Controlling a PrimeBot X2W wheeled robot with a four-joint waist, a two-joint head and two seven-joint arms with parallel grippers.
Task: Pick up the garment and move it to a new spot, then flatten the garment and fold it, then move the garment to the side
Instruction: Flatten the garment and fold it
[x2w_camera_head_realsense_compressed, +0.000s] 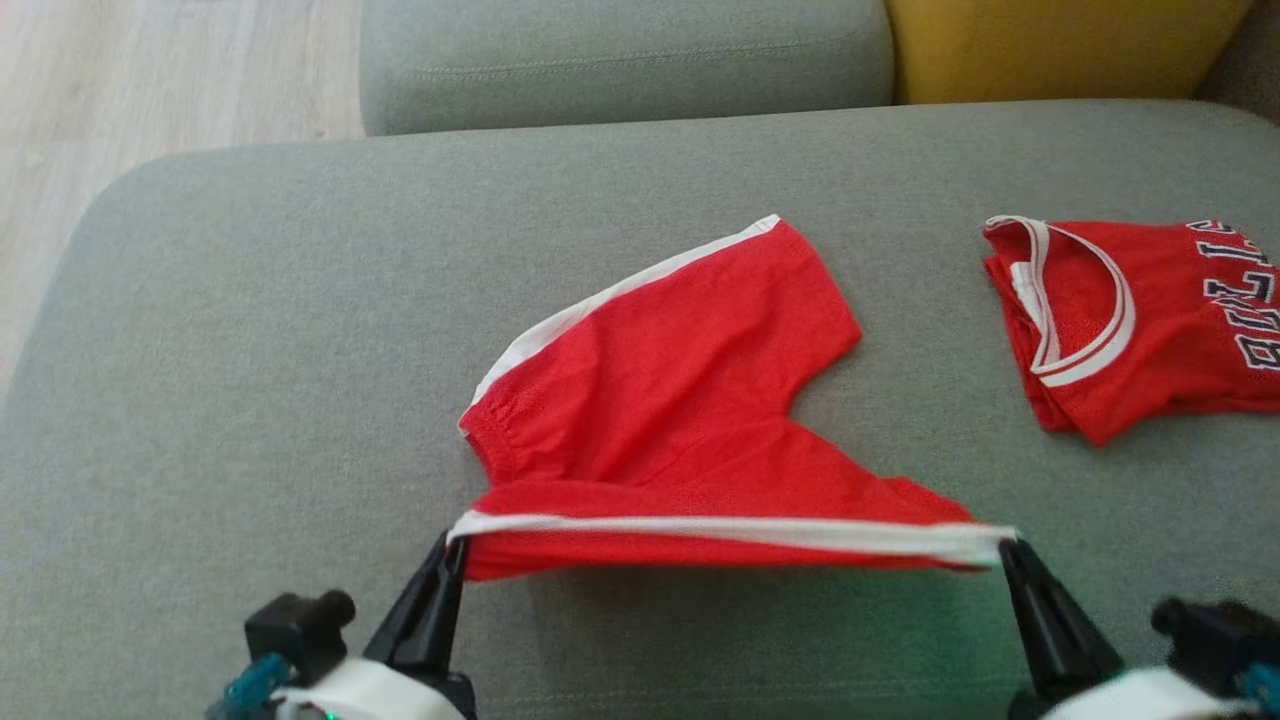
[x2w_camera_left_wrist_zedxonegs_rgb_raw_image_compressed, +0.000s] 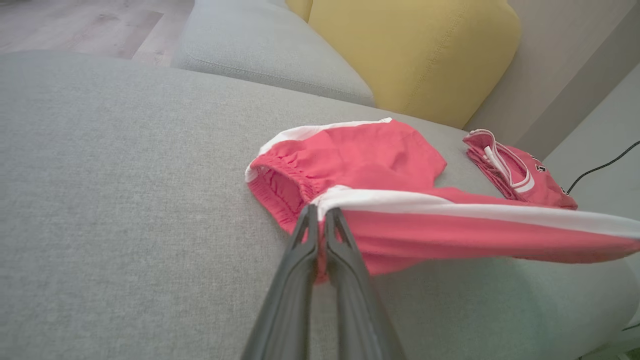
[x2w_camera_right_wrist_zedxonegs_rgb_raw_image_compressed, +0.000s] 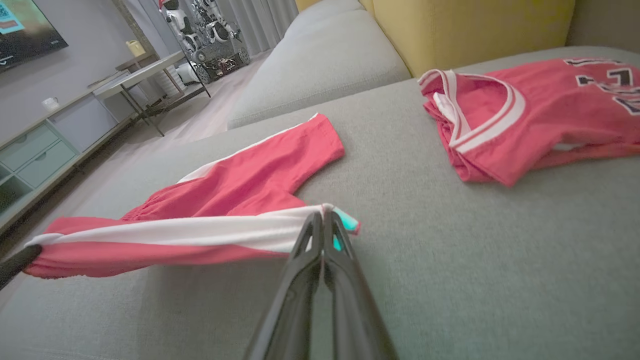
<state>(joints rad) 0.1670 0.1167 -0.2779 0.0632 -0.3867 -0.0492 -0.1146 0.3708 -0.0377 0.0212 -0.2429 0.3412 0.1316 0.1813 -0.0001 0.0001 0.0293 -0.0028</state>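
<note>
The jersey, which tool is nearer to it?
Right. The right tool grips the shorts' stripe end nearest the jersey, just in front of it; the left tool grips the other end, farther to the robot's left.

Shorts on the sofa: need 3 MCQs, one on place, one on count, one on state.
1. From the shorts, the jersey lies to the robot's: A) left B) on top C) right
2. Red garments on the sofa: A) one B) two C) three
3. The shorts' near striped edge is: A) lifted taut between the left end effector and the right end effector B) flat C) folded under

1 C: the jersey lies apart, at right.
2 B: shorts plus jersey.
3 A: both pinch the stripe's ends, shadow beneath.
</note>
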